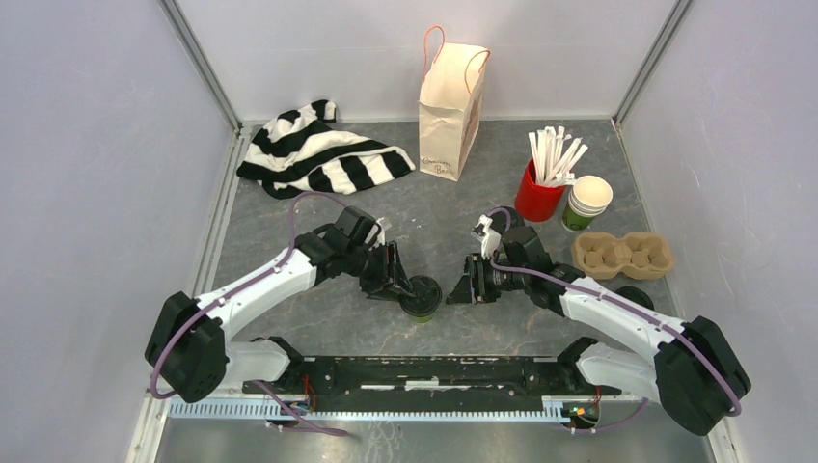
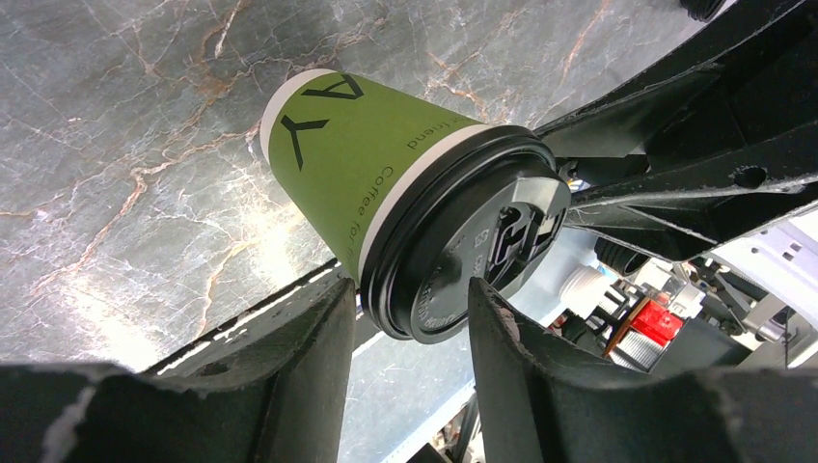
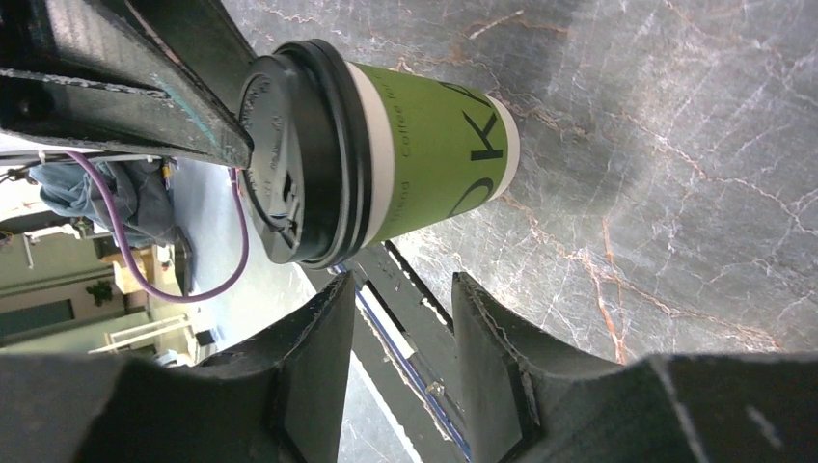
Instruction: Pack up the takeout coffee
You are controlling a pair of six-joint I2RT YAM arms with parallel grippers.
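One takeout coffee cup (image 1: 422, 293), green with a black lid, stands upright on the marble table between the two arms. In the left wrist view the cup (image 2: 338, 164) lies just ahead, and the edge of its lid (image 2: 453, 260) dips between the tips of my left gripper (image 2: 407, 294). A thin sliver shows at the left finger; contact at the right finger is hidden. From above, the left gripper (image 1: 403, 282) is against the cup's left side. My right gripper (image 1: 467, 289) stands right of the cup, open and empty (image 3: 403, 285), with the cup (image 3: 434, 145) ahead of it.
A cardboard cup carrier (image 1: 622, 254) lies at the right, beside stacked lidless cups (image 1: 586, 201) and a red cup of white sticks (image 1: 540, 188). A paper bag (image 1: 451, 111) and a striped cloth (image 1: 318, 154) are at the back. A dark round shape (image 1: 635, 293) sits partly behind the right arm.
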